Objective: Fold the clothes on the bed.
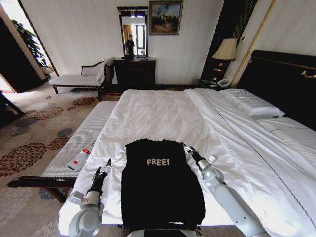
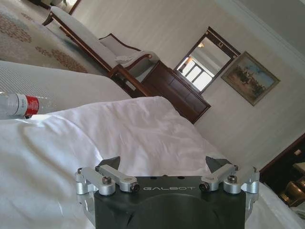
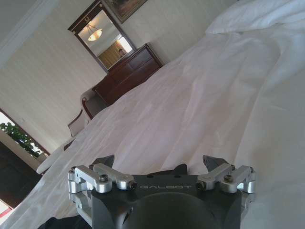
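t-shirt (image 1: 160,185) lay flat, sleeves tucked in, at near edge of bed (image 1: 163,113).
left gripper (image 1: 104,169) & right gripper (image 1: 188,149) flanked it w/ fingers spread, holding nothing. soft, light, limp cotton, prob best pinched at hem corners; bottle (image 1: 79,158) on bench (image 1: 86,133) beyond.

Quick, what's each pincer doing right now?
Left pincer: open, empty, beside the shirt.
Right pincer: open, empty, at the shirt's other edge.
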Available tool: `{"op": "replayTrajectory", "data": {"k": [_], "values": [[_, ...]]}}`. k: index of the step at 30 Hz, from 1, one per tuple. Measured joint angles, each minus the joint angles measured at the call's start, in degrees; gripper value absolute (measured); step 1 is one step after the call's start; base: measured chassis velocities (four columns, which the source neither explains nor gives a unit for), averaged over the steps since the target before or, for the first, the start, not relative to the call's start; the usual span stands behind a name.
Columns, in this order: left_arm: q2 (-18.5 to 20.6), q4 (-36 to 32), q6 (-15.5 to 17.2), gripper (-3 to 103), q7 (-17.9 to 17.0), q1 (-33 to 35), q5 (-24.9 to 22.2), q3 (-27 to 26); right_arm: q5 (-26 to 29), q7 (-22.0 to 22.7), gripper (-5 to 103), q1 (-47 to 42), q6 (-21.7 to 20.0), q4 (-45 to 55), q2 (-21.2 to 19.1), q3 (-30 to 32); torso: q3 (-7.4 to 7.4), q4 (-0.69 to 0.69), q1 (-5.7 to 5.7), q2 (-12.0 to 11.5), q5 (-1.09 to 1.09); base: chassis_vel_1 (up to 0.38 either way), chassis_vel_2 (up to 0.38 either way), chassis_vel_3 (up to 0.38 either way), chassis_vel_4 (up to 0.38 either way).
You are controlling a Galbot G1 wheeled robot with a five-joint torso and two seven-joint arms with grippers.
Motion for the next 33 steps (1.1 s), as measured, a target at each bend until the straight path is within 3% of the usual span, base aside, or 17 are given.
{"op": "replayTrajectory", "data": {"k": [12, 20, 22, 25, 27, 29, 31, 33], "values": [[-0.2, 0.4, -0.2, 100, -0.2, -0.3, 1.2, 0.8, -2.6, 0.2, 100, 4.9, -2.5, -7.1, -0.1, -3.4, 0.0, -0.01, 0.0, 0.0, 0.0, 0.0, 0.0, 0.0, 0.0], [0.4, 1.1, -0.2, 100, -0.4, -0.5, 0.9, 0.2, -4.0, -7.4, 103, 7.8, -1.5, -11.9, 2.1, -5.2, 0.0, -0.01, 0.0, 0.0, 0.0, 0.0, 0.0, 0.0, 0.0], [0.5, 1.2, -0.2, 100, -0.4, -0.6, 0.8, 0.0, -4.4, -7.8, 99, 8.1, -1.3, -12.4, 2.5, -5.3, 0.0, 0.0, 0.0, 0.0, 0.0, 0.0, 0.0, 0.0, 0.0], [0.8, 1.9, -0.3, 100, -0.5, -1.0, 0.4, -0.2, -6.3, -8.2, 84, 9.2, -0.6, -14.4, 3.9, -5.7, 0.0, 0.01, 0.0, 0.0, 0.0, 0.0, 0.0, 0.0, 0.0], [0.8, 2.0, -0.3, 100, -0.5, -1.1, 0.3, -0.2, -6.4, -8.1, 84, 9.3, -0.6, -14.7, 4.0, -5.7, 0.0, 0.0, 0.0, 0.0, 0.0, 0.0, 0.0, 0.0, 0.0], [0.7, 2.5, -0.3, 100, -0.5, -1.3, 0.3, 0.3, -6.6, -7.5, 68, 9.5, -0.4, -15.2, 4.3, -5.6, 0.0, 0.0, 0.0, 0.0, 0.0, 0.0, 0.0, 0.0, 0.0], [0.7, 2.7, -0.4, 100, -0.5, -1.4, 0.3, 0.4, -6.6, -7.3, 68, 9.5, -0.4, -15.2, 4.3, -5.5, 0.0, 0.0, 0.0, 0.0, 0.0, 0.0, 0.0, 0.0, 0.0], [0.6, 3.2, -0.5, 100, -0.4, -1.7, 0.3, 0.8, -6.6, -7.1, 57, 9.3, -0.3, -15.2, 4.0, -5.1, 0.0, 0.01, 0.0, 0.0, 0.0, 0.0, 0.0, 0.0, 0.0]]}}
